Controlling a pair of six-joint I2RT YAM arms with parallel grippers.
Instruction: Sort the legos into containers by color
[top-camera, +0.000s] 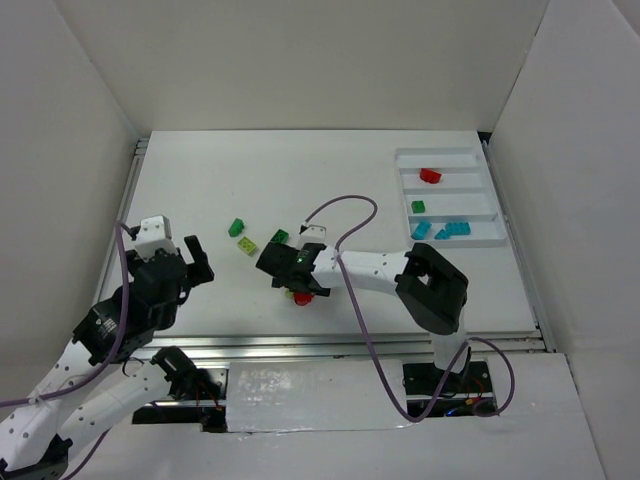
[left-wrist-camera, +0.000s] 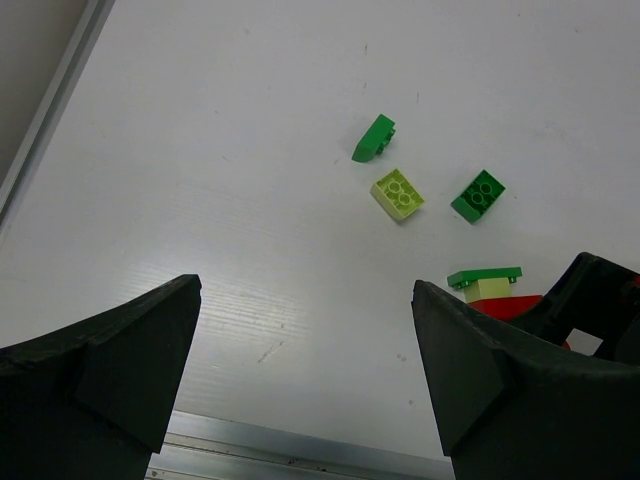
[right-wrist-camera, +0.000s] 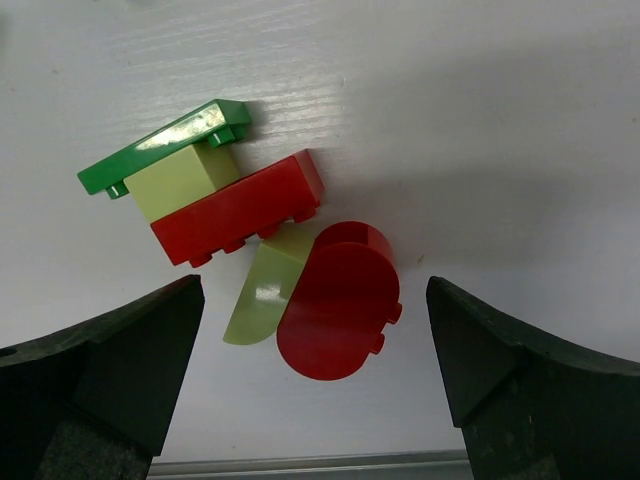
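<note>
My right gripper (right-wrist-camera: 315, 305) is open and hovers over a cluster of legos: a red rounded piece (right-wrist-camera: 338, 300), a pale yellow-green rounded piece (right-wrist-camera: 258, 296), and a stack of a red brick (right-wrist-camera: 240, 208), a pale brick (right-wrist-camera: 175, 180) and a green plate (right-wrist-camera: 165, 147). In the top view the right gripper (top-camera: 296, 284) covers most of this cluster (top-camera: 301, 297). Two green bricks (left-wrist-camera: 375, 138) (left-wrist-camera: 478, 196) and a yellow-green brick (left-wrist-camera: 397, 193) lie loose. My left gripper (left-wrist-camera: 305, 340) is open and empty, left of them. The white tray (top-camera: 440, 153) holds a red piece (top-camera: 430, 175), a green brick (top-camera: 418, 207) and cyan bricks (top-camera: 440, 230) in separate compartments.
White walls enclose the table on three sides. A metal rail (left-wrist-camera: 290, 450) runs along the near edge, close under both grippers. The right arm's purple cable (top-camera: 345, 205) loops over the table's middle. The tray's farthest compartment (top-camera: 440, 162) holds nothing.
</note>
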